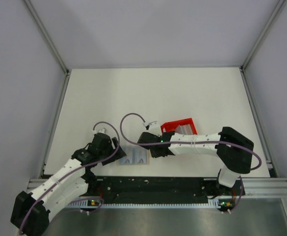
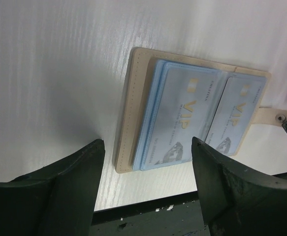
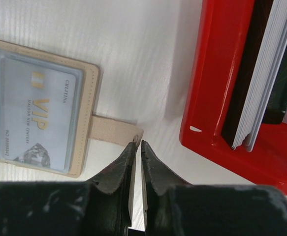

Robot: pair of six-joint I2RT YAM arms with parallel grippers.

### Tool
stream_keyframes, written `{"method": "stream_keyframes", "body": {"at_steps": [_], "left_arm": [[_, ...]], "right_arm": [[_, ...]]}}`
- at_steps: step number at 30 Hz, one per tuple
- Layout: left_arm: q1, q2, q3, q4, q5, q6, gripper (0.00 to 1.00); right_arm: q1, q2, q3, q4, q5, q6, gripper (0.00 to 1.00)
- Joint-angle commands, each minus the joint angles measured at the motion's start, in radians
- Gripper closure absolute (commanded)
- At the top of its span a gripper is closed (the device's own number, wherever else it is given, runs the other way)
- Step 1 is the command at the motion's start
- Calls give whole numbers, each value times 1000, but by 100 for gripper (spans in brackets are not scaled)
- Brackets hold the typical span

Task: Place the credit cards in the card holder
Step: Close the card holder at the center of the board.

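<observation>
Card holder [image 1: 135, 156] lies lengthwise left-right, tab [image 3: 114, 132] pointing right.

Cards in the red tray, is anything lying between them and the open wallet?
Only the right gripper: its closed tips sit at the strap of the wallet, in the bare gap between it and the red tray. The tray's wall also stands before the cards.
</observation>
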Motion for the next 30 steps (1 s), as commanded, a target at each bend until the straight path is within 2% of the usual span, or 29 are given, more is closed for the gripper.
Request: {"method": "stream_keyframes", "body": {"at_steps": [1, 6, 13, 17, 19, 21, 25, 30], "left_arm": [[7, 12, -17, 17, 28, 22, 25], [5, 14, -18, 16, 32, 23, 33], [5, 15, -29, 39, 51, 25, 55], [5, 14, -26, 57, 60, 31, 62], [5, 14, -21, 72, 70, 34, 69], [5, 14, -12, 85, 83, 39, 82], [5, 8, 9, 94, 100, 48, 95], [5, 14, 23, 120, 120, 74, 100]], "right_arm": [[5, -57, -19, -3, 32, 32, 90], [-11, -60, -49, -3, 24, 48, 89], [-27, -51, -64, 30, -13, 28, 95], [-33, -40, -76, 54, -34, 25, 96], [-35, -33, -78, 63, -47, 23, 97], [-35, -28, -82, 68, -51, 19, 98], [-35, -25, -90, 80, -60, 19, 100], [-39, -26, -90, 85, -68, 14, 100]]}}
